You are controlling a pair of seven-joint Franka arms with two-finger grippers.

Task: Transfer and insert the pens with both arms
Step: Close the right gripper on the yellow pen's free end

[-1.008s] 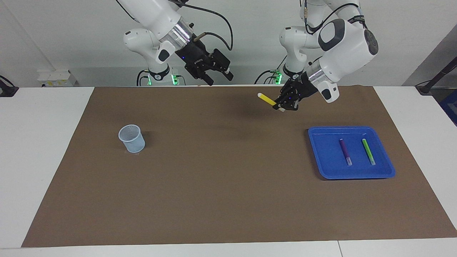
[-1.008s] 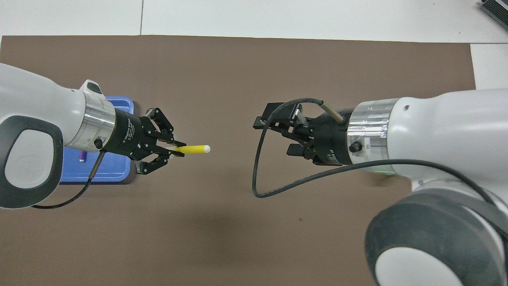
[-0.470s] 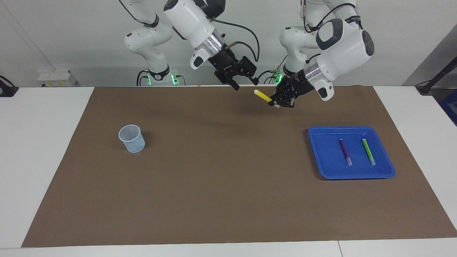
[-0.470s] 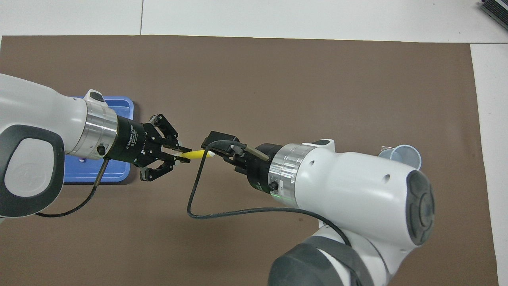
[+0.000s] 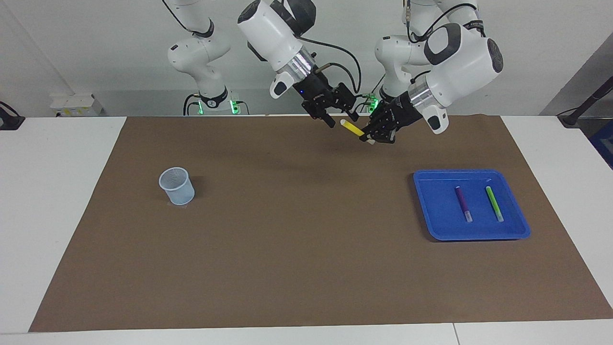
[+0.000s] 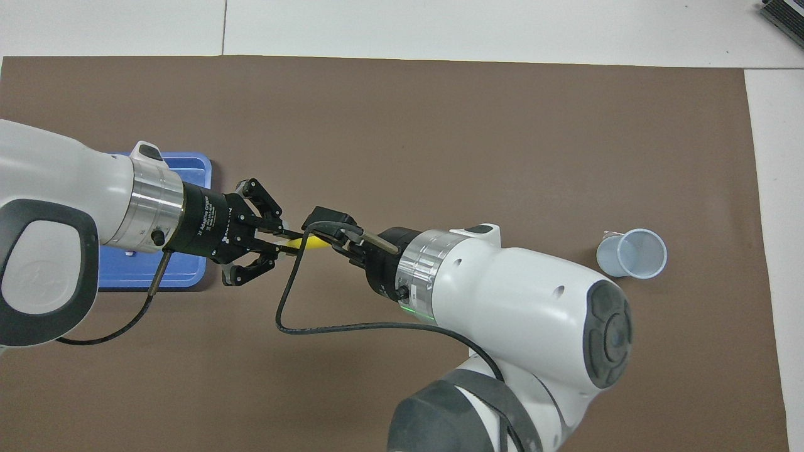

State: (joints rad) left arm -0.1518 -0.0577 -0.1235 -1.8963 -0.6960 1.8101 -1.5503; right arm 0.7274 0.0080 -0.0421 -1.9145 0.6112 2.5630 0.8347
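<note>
Pens: I see the yellow pen [image 5: 353, 128] pinched in the left gripper [image 5: 371, 140] jaws, midair over the mat [image 5: 297, 230]. Right gripper [image 5: 341, 120] jaws spread around its free tip. Purple pen [image 5: 462, 203] and green pen [image 5: 493, 203] lie in the tray [image 5: 433, 211], 3 o'clock in the facing view; cup [image 5: 176, 186] at 9.

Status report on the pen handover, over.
Left gripper shut on yellow pen, held over the mat. Right gripper open around its free end, not yet gripping. Nothing in the way.
</note>
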